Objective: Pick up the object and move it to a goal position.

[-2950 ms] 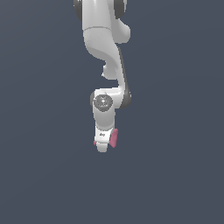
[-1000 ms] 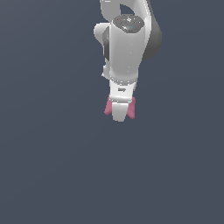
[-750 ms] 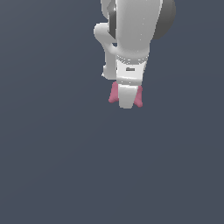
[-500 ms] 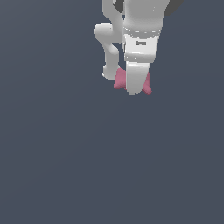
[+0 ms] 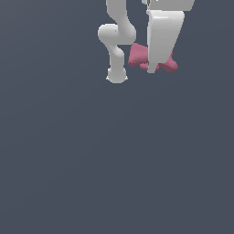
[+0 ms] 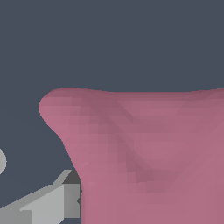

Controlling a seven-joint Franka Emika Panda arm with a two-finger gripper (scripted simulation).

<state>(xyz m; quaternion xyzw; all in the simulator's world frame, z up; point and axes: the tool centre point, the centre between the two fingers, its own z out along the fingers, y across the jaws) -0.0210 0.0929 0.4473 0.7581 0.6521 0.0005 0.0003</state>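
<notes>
Hand [image 5: 152, 68], white, exterior view: near the upper edge, pointing down, closed across the pinched middle of the pink bow-tie lump [image 5: 137, 55], whose flared ends jut out to either side, high over the plain dark floor [image 5: 114, 173]. Wrist view: pink lump [image 6: 144, 148] fills most of the picture; one grey finger [image 6: 52, 203] partly visible beside it.

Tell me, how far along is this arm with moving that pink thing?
The pick-up looks done: the end effector is shut on the pink bow-tie lump, whose flared ends stick out either side, and the wrist view shows it filling the frame. The carry is in hand. Reaching the goal is left; no goal marker shows, so I cannot judge how near it is.
</notes>
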